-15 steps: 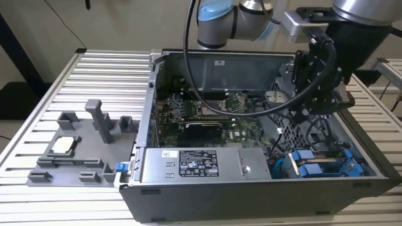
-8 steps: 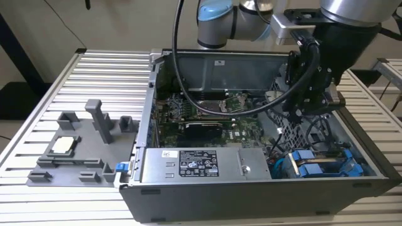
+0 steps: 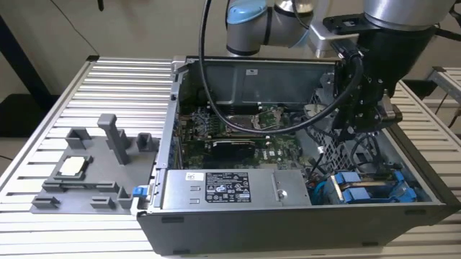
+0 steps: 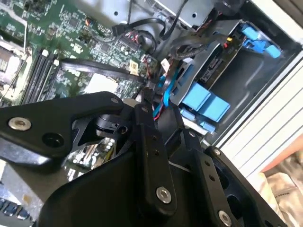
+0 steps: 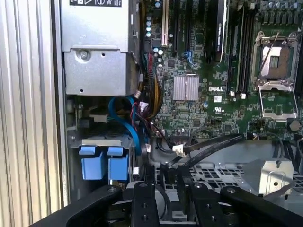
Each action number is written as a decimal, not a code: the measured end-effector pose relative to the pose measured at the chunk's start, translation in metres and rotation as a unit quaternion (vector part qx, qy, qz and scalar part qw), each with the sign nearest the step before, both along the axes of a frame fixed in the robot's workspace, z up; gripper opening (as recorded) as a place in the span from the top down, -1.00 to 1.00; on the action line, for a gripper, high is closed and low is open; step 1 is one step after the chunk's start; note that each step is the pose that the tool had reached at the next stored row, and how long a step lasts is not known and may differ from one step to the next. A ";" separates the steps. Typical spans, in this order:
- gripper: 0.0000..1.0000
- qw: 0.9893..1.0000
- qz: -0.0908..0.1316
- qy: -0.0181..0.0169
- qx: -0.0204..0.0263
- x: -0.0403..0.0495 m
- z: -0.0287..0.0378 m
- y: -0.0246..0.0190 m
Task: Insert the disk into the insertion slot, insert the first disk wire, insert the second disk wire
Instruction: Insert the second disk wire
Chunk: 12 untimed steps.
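The disk sits in the insertion slot (image 3: 403, 178) of the grey drive cage at the case's front corner, on the exterior view's right. Its blue carrier (image 3: 364, 193) shows two blue tabs (image 5: 105, 164) and also appears in the second wrist view (image 4: 204, 103). A blue wire (image 5: 127, 124) and red wires loop beside the cage. My gripper (image 3: 360, 125) hangs inside the case, just behind the cage and over the perforated metal panel (image 5: 222, 171). Two black flat cables (image 5: 213, 144) with a white connector (image 5: 179, 150) run in under the gripper (image 5: 166, 184).
The open computer case (image 3: 288, 226) lies on a slatted metal table (image 3: 108, 86). Inside are a green motherboard (image 3: 238, 145) and a silver power supply (image 3: 230, 189). A grey fixture (image 3: 94, 172) stands on the exterior view's left. A thick black cable (image 3: 216, 102) hangs from the arm.
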<state>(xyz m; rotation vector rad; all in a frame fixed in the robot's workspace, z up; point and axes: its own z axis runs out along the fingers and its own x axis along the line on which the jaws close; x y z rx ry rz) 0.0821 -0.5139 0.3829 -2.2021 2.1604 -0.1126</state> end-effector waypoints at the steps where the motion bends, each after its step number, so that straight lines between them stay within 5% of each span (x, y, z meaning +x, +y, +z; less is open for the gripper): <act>1: 0.33 1.000 0.000 -0.002 -0.009 -0.0001 0.0000 0.0021; 5: 0.33 0.999 0.000 -0.009 -0.038 -0.0015 -0.0013 0.0149; 8: 0.33 0.999 0.000 -0.013 -0.046 -0.0031 -0.0036 0.0240; 12: 0.33 0.998 -0.001 -0.021 -0.051 -0.0055 -0.0068 0.0292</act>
